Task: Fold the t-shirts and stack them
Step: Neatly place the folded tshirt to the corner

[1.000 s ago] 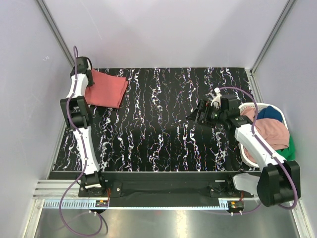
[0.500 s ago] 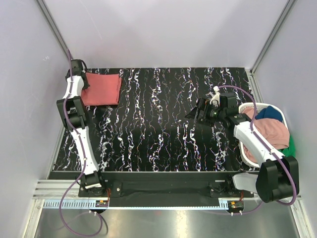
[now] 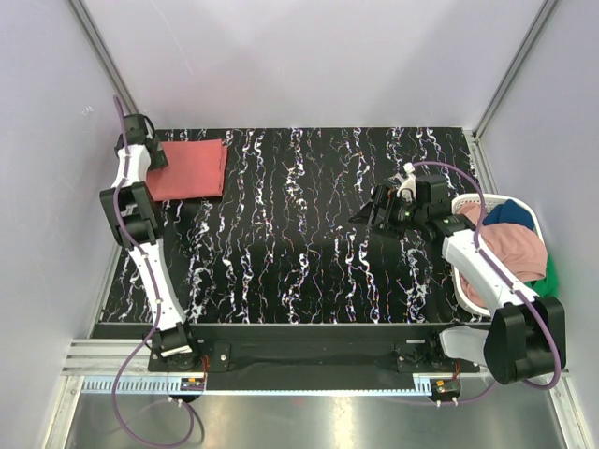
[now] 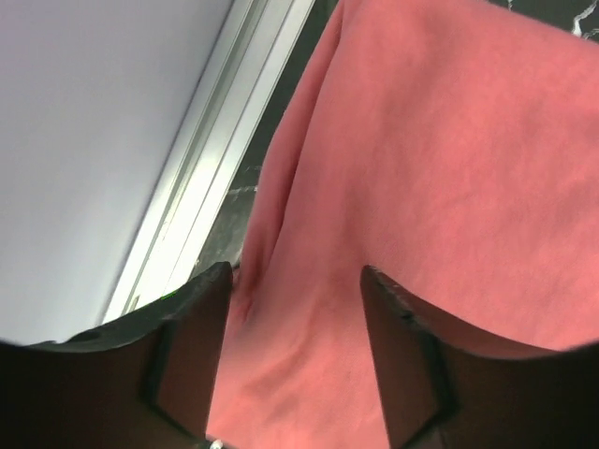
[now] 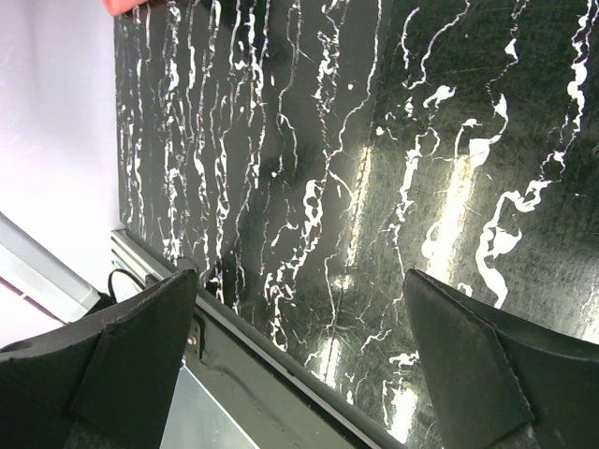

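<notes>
A folded coral-red t-shirt [image 3: 192,168] lies flat in the table's far left corner. My left gripper [image 3: 150,155] hovers at its left edge. In the left wrist view the left gripper [image 4: 295,281] stands open just over the red cloth [image 4: 449,168], jaws apart and not pinching it. The dusty pink t-shirt [image 3: 510,245], a dark blue one [image 3: 510,215] and a green one [image 3: 550,276] are heaped in the white basket [image 3: 468,201] at the right. My right gripper [image 3: 363,217] [image 5: 299,281] is open over bare table, holding nothing.
The black marbled table [image 3: 299,243] spreads between the arms. Grey walls and a metal rail [image 4: 201,178] hem in the far left corner beside the red shirt. The table's near edge rail [image 5: 234,327] shows under the right gripper.
The left arm has pulled the red shirt further into the far left corner, squaring it flat, and its jaws have opened off the cloth. The right arm has barely moved.
</notes>
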You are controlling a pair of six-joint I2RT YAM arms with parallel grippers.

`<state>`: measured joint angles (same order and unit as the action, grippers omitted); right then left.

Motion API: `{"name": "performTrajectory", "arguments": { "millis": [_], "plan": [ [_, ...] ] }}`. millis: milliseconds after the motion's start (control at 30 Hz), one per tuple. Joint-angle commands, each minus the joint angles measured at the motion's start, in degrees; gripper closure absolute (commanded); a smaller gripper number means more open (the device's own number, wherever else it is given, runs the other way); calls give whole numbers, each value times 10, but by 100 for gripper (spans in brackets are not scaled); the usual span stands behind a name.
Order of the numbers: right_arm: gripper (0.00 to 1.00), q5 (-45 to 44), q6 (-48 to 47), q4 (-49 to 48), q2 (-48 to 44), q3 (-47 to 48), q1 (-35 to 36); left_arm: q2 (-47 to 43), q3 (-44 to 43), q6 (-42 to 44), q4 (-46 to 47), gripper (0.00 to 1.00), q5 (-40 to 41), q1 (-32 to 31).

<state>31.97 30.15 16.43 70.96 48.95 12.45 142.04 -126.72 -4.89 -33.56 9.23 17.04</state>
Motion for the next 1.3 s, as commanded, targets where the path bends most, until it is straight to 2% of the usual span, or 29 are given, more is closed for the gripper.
{"name": "performTrajectory", "arguments": {
  "millis": [0,100,233,300,333,400,433,500,700,800,933,1000,1033,1100,1267],
  "plan": [
    [0,-7,5,-5,-39,15,2,-95,-1,8,7,34,-21,2],
    [0,-21,7,6,-61,11,3,-143,16,-6,8,30,-52,0],
    [0,-33,1,33,-77,28,3,-196,58,-33,0,30,-90,-10],
    [0,-22,-2,51,-80,40,3,-215,88,-66,-16,30,-134,-15],
    [0,-16,1,55,-91,48,3,-238,101,-94,-19,30,-198,-15],
    [0,-16,10,56,-107,56,3,-271,153,-122,-13,31,-243,-24],
    [0,-18,11,59,-122,60,4,-312,179,-127,-1,32,-283,-43],
    [0,-19,5,80,-131,79,3,-362,240,-129,0,32,-287,-66],
    [0,-37,6,160,-136,155,3,-590,414,-146,44,30,-374,-158],
    [0,-37,17,164,-158,170,3,-683,450,-147,42,29,-398,-208],
    [0,-57,18,180,-182,190,3,-777,516,-144,42,23,-487,-253],
    [0,-69,22,186,-191,191,3,-816,548,-150,48,3,-487,-261],
    [0,-82,25,184,-202,187,3,-861,591,-160,68,1,-485,-265],
    [0,-88,41,173,-223,174,3,-909,630,-178,88,1,-492,-267],
    [1,-110,50,175,-256,150,3,-938,690,-182,92,1,-509,-269]
  ]
}}
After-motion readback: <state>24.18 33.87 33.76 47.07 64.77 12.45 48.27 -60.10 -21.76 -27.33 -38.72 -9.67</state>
